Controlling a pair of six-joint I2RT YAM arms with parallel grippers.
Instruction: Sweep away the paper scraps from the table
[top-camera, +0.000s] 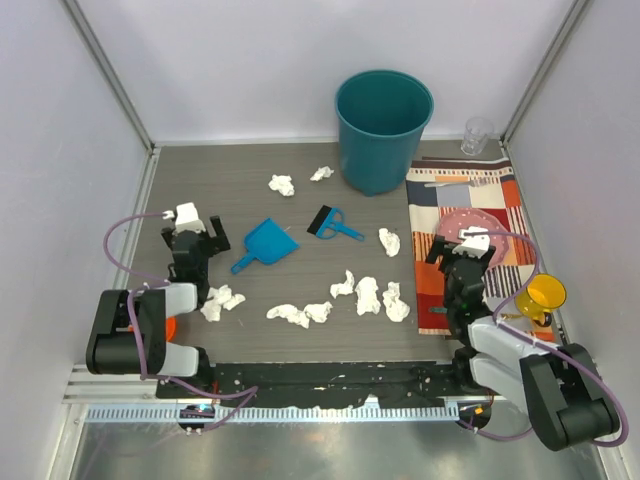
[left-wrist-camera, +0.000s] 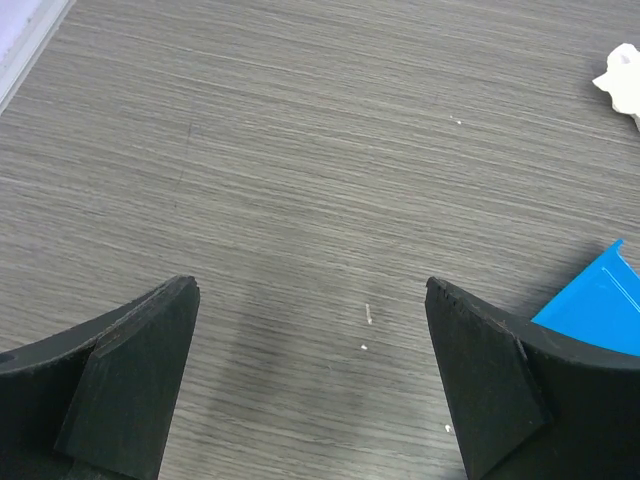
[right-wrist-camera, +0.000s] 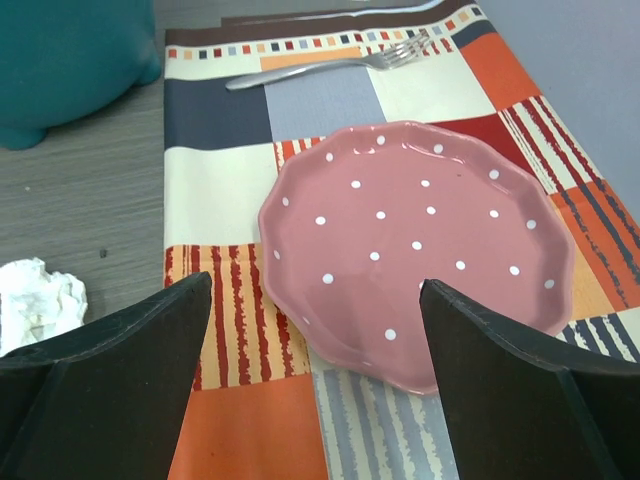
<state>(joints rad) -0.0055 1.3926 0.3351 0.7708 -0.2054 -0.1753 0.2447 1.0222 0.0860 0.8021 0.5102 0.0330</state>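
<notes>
The left end effector (left-wrist-camera: 310, 300) at 9 o'clock and right end effector (right-wrist-camera: 315, 290) at 3 o'clock are hovering with jaws apart and empty, probably readying to grasp the dustpan (top-camera: 265, 243) and brush (top-camera: 333, 224), while the paper scraps (top-camera: 368, 297) are lying across the counter (top-camera: 230, 165), mostly at 6 o'clock.

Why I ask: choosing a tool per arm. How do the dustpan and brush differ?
The dustpan is larger and all blue; the brush is smaller, with black bristles. The dustpan lies left of the brush. The dustpan's handle points near-left, the brush's points right. Both have blue handles.
</notes>
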